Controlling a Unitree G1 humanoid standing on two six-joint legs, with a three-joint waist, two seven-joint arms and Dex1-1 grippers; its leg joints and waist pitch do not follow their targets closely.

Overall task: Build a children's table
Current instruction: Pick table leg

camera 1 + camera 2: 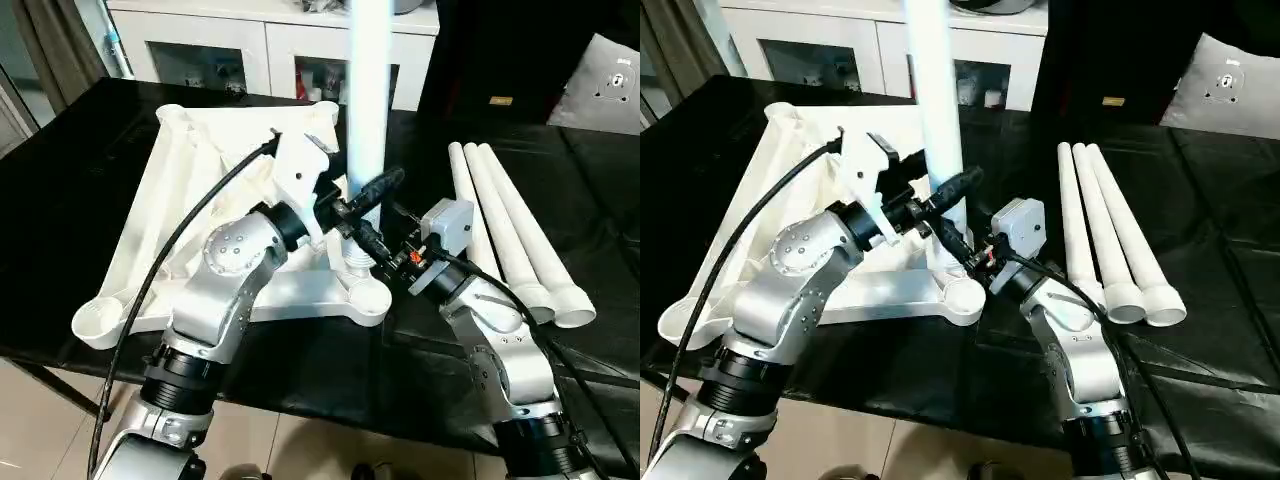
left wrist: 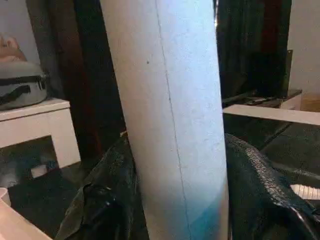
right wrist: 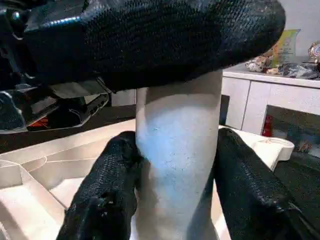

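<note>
- The table top (image 1: 190, 210) lies upside down on the black-covered work surface (image 1: 560, 160), ribbed underside facing up; round sockets show at its corners, one empty socket (image 1: 100, 322) at the near left corner.
- One white tube leg (image 1: 368, 90) stands upright at the near right corner of the table top, its lower end in the socket (image 1: 352, 262) there; its upper end runs out of view.
- The left gripper (image 1: 362, 192) is clamped round this upright leg a little above the socket; in the left wrist view a black finger (image 2: 107, 200) presses on each side of the tube.
- The right gripper (image 1: 372, 243) grips the same leg just below the left one, close over the socket; its fingers (image 3: 107, 195) touch the tube on both sides.
- Three more tube legs (image 1: 510, 230) lie side by side on the work surface, right of the table top and apart from it; their flared ends point toward the robot.
- A white cabinet (image 1: 240, 45) stands beyond the far edge of the work surface.
</note>
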